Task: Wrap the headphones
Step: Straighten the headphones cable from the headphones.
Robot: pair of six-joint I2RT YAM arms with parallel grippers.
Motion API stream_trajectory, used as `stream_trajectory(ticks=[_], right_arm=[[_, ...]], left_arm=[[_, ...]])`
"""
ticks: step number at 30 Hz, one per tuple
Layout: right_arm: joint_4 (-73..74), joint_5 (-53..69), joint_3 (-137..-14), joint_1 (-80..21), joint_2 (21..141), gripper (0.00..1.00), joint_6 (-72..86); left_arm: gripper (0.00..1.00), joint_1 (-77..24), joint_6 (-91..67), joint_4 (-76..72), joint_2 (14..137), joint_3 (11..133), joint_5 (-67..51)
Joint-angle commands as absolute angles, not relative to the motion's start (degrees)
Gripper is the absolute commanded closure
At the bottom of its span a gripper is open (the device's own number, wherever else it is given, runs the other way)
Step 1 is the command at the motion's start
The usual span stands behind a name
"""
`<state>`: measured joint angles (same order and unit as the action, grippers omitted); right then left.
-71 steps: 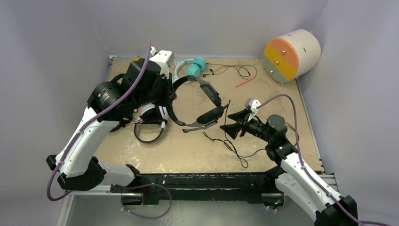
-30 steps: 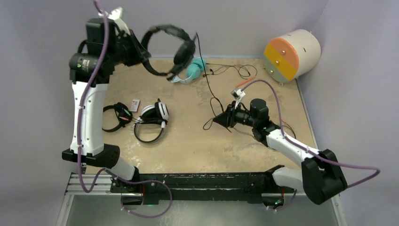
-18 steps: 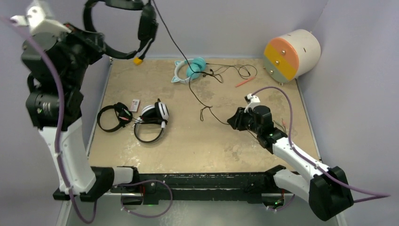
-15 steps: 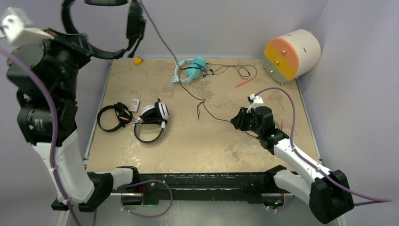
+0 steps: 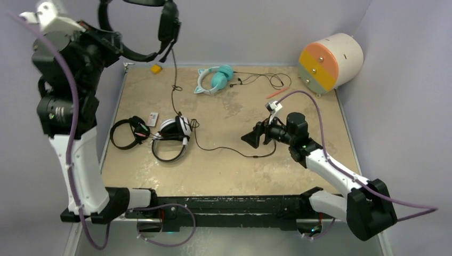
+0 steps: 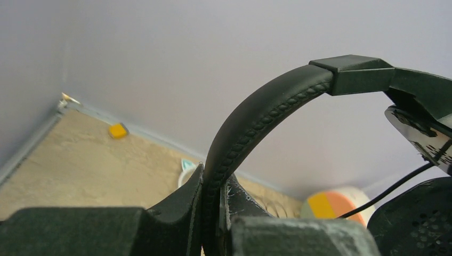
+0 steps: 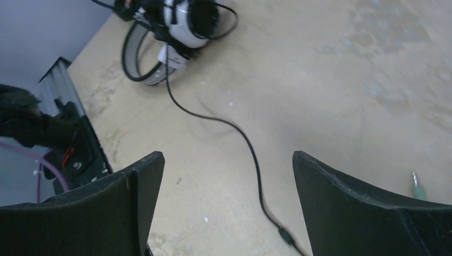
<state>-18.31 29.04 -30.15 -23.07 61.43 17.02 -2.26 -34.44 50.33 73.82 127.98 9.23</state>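
left jaws squeezing the black headset [image 6: 256, 117] by its headband, way up over the table [image 5: 229, 176], far-left corner | right jaws hanging wide open, gripping nothing, cable [image 7: 250, 149] lying just below | top view's showing the earcup [image 5: 169, 24] pointing down, cable trailing rightward | band top's getting cropped

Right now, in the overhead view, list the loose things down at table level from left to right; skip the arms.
Black-and-red headset → white-and-black headset → teal cat-ear headset → red stick → orange-faced drum.
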Motion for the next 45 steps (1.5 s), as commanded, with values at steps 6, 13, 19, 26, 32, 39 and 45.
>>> stream_trajectory(ticks=[6, 13, 19, 26, 32, 39, 45], right_arm=[[-27.5, 32.2, -43.0, -36.5, 70.5, 0.08, 6.2], [-29.9, 24.7, -54.2, -38.3, 80.4, 0.12, 8.2], [-32.8, 14.8, -62.3, -38.4, 89.0, 0.11, 13.9], [-39.7, 16.0, -70.9, -39.2, 99.8, 0.19, 18.9], [-46.0, 21.9, -71.6, -40.6, 102.7, 0.2, 20.4], [-47.5, 20.6, -65.2, -40.8, 98.9, 0.25, 20.6], [-42.6, 14.1, -58.9, -40.8, 91.7, 0.17, 18.7]], left_arm=[[1.0, -2.0, -40.9, 45.1, 78.1, 125.4, -12.4], [1.0, -2.0, -41.6, 44.1, 77.5, 125.5, -14.2], [1.0, -2.0, -41.8, 43.9, 77.5, 126.0, -15.3], [1.0, -2.0, -42.1, 43.7, 78.8, 125.9, -17.3], [1.0, -2.0, -41.4, 44.0, 80.1, 125.8, -16.3], [1.0, -2.0, -41.3, 43.3, 79.7, 124.4, -15.7], [1.0, -2.0, -41.0, 43.3, 79.9, 124.2, -15.2]])
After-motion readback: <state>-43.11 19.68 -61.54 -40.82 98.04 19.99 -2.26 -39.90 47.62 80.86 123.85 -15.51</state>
